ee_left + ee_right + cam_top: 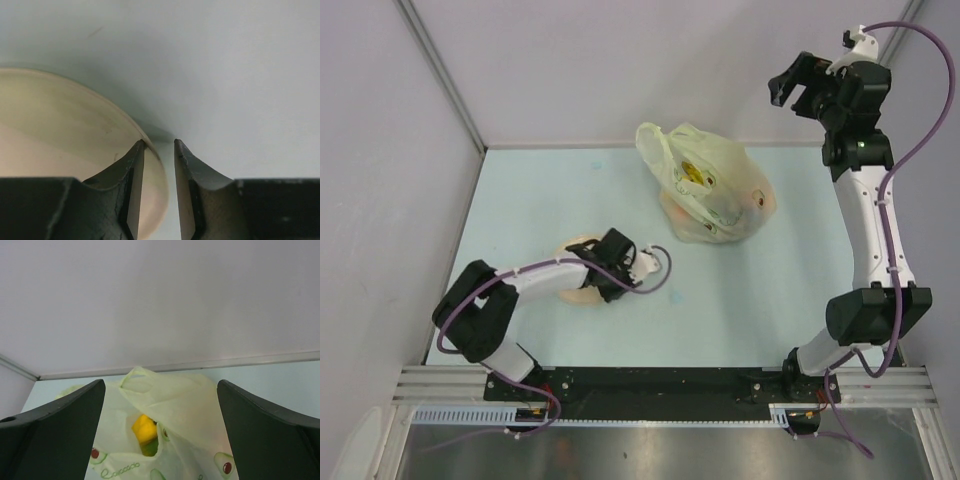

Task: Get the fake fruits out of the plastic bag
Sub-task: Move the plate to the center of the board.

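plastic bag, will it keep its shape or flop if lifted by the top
Probably flops: the plastic bag is thin, creased and slumped over its contents. Likely sags bottom-heavy, with a yellow fruit inside. Pushed, it may crumple, not slide.

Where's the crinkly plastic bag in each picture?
Top external: the plastic bag sits just above the middle.
Left wrist: not in it.
Right wrist: the bag is at the bottom middle.
Shared landmark: the yellow fruit showing inside the bag, seen in both those views.
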Available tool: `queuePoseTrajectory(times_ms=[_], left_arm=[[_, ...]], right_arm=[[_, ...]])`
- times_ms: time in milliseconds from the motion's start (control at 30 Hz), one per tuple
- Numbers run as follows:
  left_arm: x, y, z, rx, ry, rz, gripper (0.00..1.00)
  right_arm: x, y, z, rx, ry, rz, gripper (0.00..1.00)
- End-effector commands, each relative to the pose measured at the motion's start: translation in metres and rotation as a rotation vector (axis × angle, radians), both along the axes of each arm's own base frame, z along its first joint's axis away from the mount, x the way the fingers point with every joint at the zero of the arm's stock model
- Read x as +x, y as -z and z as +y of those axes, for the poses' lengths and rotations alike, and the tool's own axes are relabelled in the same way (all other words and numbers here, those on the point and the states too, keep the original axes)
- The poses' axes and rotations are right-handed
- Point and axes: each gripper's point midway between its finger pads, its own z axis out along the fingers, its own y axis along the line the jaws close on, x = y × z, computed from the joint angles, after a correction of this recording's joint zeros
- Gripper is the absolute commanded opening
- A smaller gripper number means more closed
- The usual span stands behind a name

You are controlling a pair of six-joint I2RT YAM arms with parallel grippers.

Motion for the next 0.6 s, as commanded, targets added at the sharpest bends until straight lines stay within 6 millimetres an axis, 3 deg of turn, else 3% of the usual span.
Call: queuePoseTrajectory(times_ms=[0,100,167,200,233,300,367,433,533,567], left_arm=[[-0.100,0.020,-0.060,-0.110,0.212,0.315,0.34],[-0.137,0.024,-0.088,-0.081,0.347,0.351,0.33],[-0.145,0.025,-0.110,-0.077,0.389,0.359,0.30],[-0.168,0.023,-0.114,-0.046,0.449,0.418,0.27],[-0.171,0.022,-0.131,-0.052,0.463,0.437,0.27],[-0.190,0.017,-0.146,-0.072,0.511,0.475,0.25],[-0.198,0.015,-0.154,-0.106,0.537,0.475,0.22],[-0.202,0.018,-0.150,-0.108,0.546,0.479,0.21],[-0.197,0.005,-0.146,-0.123,0.583,0.456,0.33],[-0.191,-0.011,-0.150,-0.164,0.591,0.419,0.41]], right_arm=[[-0.038,-0.049,0.014,0.036,-0.068,-0.138,1.00],[-0.047,-0.057,0.016,0.056,-0.075,-0.156,1.00],[-0.050,-0.056,0.019,0.079,-0.086,-0.155,1.00],[-0.053,-0.056,0.020,0.084,-0.092,-0.155,1.00],[-0.053,-0.053,0.020,0.089,-0.095,-0.146,1.00],[-0.054,-0.051,0.023,0.106,-0.104,-0.138,1.00],[-0.055,-0.050,0.025,0.107,-0.114,-0.138,1.00],[-0.053,-0.050,0.024,0.098,-0.112,-0.142,1.00],[-0.049,-0.048,0.023,0.095,-0.106,-0.140,1.00],[-0.049,-0.048,0.023,0.095,-0.107,-0.141,1.00]])
